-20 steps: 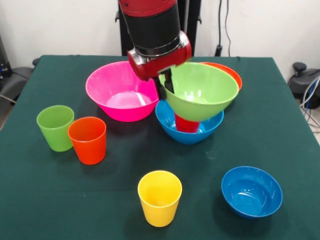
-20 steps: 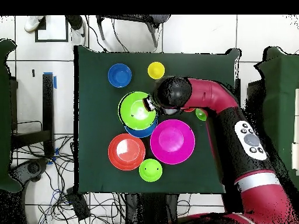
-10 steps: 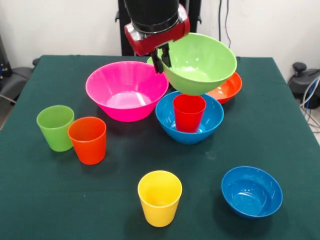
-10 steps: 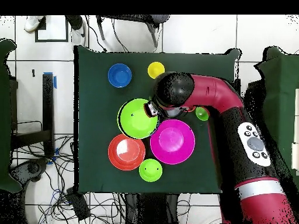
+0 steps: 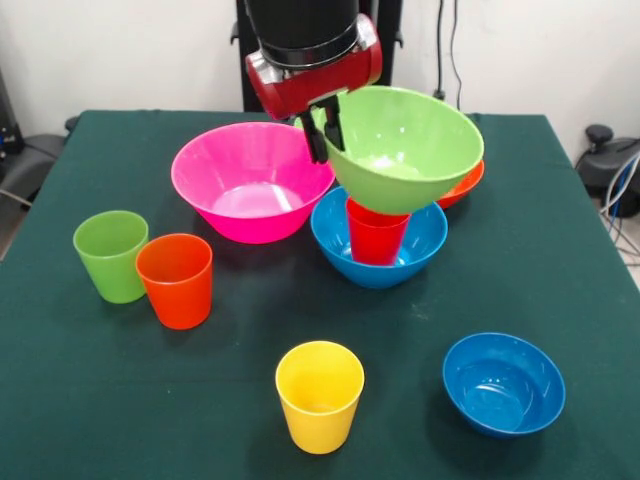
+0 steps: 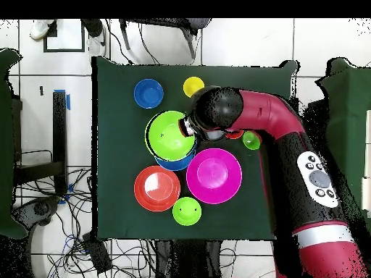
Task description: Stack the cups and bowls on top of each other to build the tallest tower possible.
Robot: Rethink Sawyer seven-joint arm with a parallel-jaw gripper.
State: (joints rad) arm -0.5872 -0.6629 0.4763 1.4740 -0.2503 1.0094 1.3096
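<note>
My gripper (image 5: 322, 128) is shut on the near-left rim of the big light-green bowl (image 5: 402, 150) and holds it tilted, its base above the red cup (image 5: 376, 238). The red cup stands upright inside the big blue bowl (image 5: 425, 250). Overhead, the gripper (image 6: 190, 127) is at the green bowl's (image 6: 171, 135) right edge, and the blue bowl (image 6: 179, 165) shows only as a sliver beneath it. The big pink bowl (image 5: 250, 180) stands just left of this pile.
The wide orange bowl (image 5: 466, 181) sits behind the pile. The light-green cup (image 5: 110, 255) and orange cup (image 5: 175, 280) stand at the left, the yellow cup (image 5: 320, 395) at the front, the small blue bowl (image 5: 503, 383) front right. The small light-green bowl (image 6: 186, 211) shows overhead.
The gripper lifted the light-green bowl off the red cup, and still holds it up, tilted, above the cup. Nothing else has moved.
</note>
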